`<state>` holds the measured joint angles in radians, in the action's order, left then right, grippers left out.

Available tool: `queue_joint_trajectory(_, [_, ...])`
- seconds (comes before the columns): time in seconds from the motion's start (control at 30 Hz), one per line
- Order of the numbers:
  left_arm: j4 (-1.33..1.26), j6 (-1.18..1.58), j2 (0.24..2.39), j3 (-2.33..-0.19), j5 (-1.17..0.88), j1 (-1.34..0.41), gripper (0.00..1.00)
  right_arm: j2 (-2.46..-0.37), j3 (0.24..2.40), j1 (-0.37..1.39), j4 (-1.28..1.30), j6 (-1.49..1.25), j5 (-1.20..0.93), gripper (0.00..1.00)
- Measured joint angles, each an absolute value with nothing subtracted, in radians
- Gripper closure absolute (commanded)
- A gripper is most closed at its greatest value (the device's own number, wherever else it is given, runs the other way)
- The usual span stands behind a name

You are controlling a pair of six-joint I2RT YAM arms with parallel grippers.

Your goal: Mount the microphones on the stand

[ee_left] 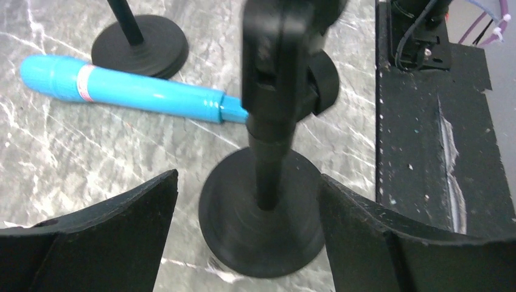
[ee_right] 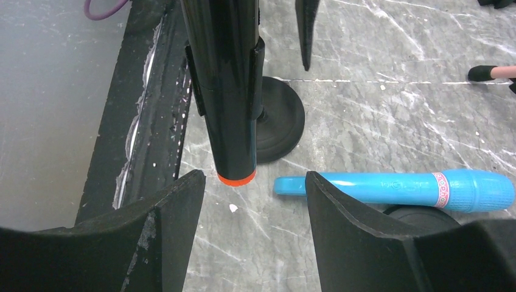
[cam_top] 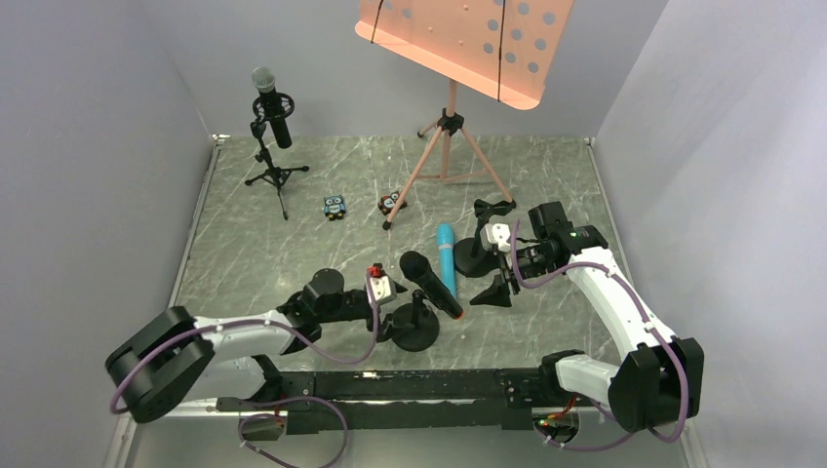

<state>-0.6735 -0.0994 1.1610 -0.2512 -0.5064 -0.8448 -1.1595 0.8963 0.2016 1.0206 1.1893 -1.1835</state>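
The black microphone with the orange end cap (cam_top: 430,283) sits tilted in the clip of a small round-base stand (cam_top: 417,337); in the right wrist view its orange cap (ee_right: 237,177) hangs just above the table. My left gripper (cam_top: 394,325) is open, with that stand's post between its jaws (ee_left: 248,176). The turquoise microphone (cam_top: 446,257) lies flat on the table (ee_left: 134,88) (ee_right: 401,188). My right gripper (cam_top: 493,292) is open and empty (ee_right: 254,175), just short of the orange cap. The silver-mesh microphone (cam_top: 270,105) stands clipped in a tripod stand at the back left.
A second round-base stand (cam_top: 479,258) with an empty clip stands right of the turquoise microphone. A pink music stand (cam_top: 453,39) on a tripod is at the back. Two owl figurines (cam_top: 335,206) (cam_top: 392,203) lie mid-table. A black rail (cam_top: 390,385) runs along the near edge.
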Motion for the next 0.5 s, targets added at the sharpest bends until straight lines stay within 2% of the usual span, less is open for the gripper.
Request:
queue_joint_trajectory(0.27, [-0.879, -0.045, 1.339, -0.315, -0.554, -0.834, 0.31, -1.159, 0.894, 0.202, 1.021, 1.19, -1.184, 0.33])
queue_joint_trajectory(0.5, [-0.956, 0.017, 1.396, -0.319, -0.592, -0.834, 0.45, -1.159, 0.894, 0.202, 1.021, 1.19, -1.184, 0.33])
